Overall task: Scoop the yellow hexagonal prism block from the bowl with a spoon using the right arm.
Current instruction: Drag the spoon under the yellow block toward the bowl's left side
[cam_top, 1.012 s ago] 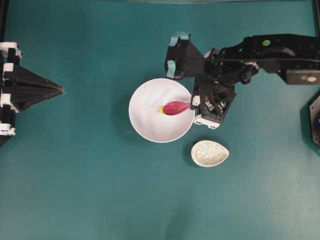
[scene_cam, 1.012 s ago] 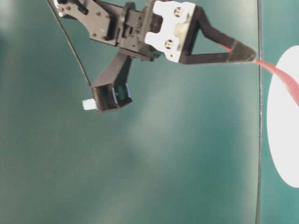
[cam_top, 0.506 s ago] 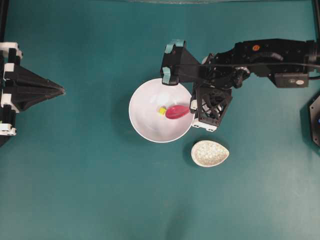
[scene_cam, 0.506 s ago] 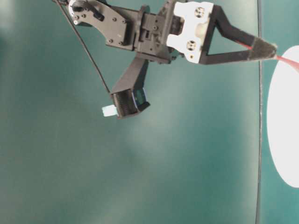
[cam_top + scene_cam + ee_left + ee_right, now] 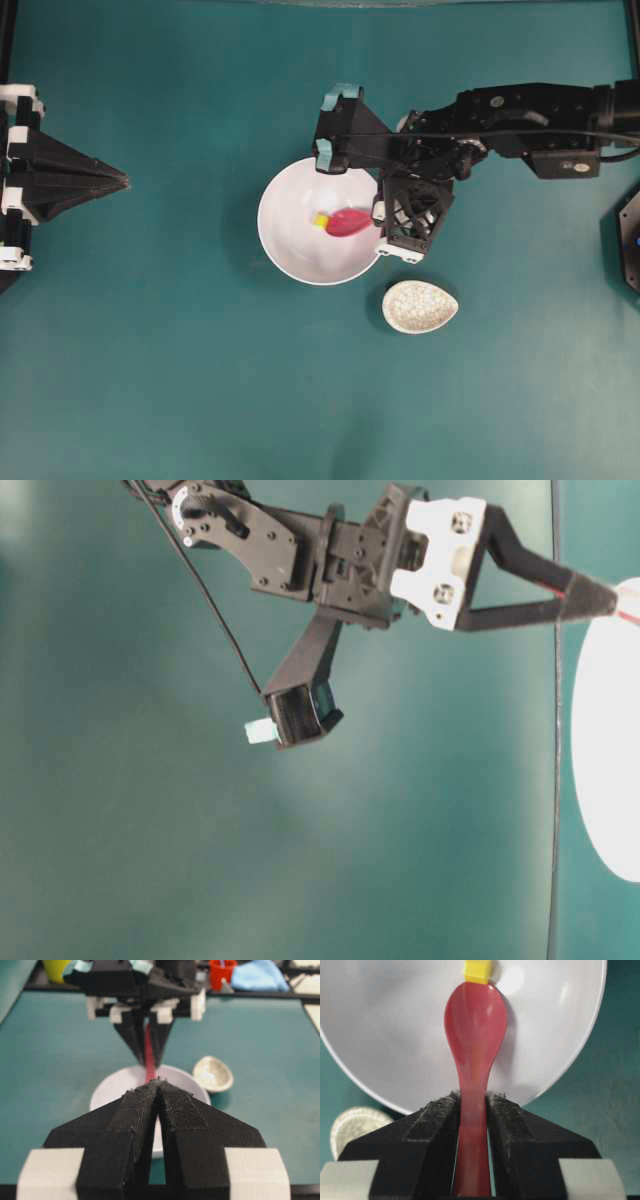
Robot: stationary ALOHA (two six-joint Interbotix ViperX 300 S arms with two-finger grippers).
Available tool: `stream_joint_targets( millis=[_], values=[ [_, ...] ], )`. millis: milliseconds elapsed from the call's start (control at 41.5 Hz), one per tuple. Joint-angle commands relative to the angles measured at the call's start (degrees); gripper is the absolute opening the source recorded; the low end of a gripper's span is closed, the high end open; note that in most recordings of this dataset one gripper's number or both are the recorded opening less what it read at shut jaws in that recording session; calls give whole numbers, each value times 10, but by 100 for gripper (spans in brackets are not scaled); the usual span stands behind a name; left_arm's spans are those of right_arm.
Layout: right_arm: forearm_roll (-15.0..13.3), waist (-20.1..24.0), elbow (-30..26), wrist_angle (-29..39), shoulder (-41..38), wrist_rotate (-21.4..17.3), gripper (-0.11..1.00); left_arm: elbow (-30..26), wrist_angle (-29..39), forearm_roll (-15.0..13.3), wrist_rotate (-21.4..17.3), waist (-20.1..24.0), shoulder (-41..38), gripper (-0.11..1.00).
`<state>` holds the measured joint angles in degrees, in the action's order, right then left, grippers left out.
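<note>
The white bowl (image 5: 290, 245) stands mid-table. My right gripper (image 5: 379, 212), at the bowl's right rim, is shut on the handle of the pink-red spoon (image 5: 347, 222). The scoop lies inside the bowl. The tiny yellow block (image 5: 320, 220) sits on the bowl's floor, touching the scoop's tip, not in the scoop. In the right wrist view the spoon (image 5: 475, 1025) runs from my gripper (image 5: 472, 1097) to the block (image 5: 477, 971) in the bowl (image 5: 395, 1035). My left gripper (image 5: 125, 181) is shut and empty at the far left, also in its wrist view (image 5: 158, 1081).
A small speckled beige dish (image 5: 420, 306) lies on the teal mat just right of and below the bowl, close under my right arm (image 5: 520, 110). Beyond the mat's far edge, the left wrist view shows a red cup (image 5: 221, 972) and a blue cloth (image 5: 260, 977).
My right gripper has shifted left toward the bowl and tilted, carrying the spoon. The scoop now lies a little further into the bowl, its tip against the block. The left arm has not moved.
</note>
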<state>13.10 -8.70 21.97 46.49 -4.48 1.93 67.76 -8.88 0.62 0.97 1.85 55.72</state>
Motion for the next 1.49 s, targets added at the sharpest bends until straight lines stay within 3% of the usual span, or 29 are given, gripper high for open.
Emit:
stream_joint_targets(
  millis=[0,795,1470],
  values=[
    [-1,1,-19,-8,4,1,25,-16,-4,2,0,1,-2,2],
    [-2,1,-32,-109,-18,8,25,-16,-2,2,0,1,-2,2],
    [-2,1,-40,-127,-18,10,25,-16,-2,2,-1,1,-2,2]
  ],
)
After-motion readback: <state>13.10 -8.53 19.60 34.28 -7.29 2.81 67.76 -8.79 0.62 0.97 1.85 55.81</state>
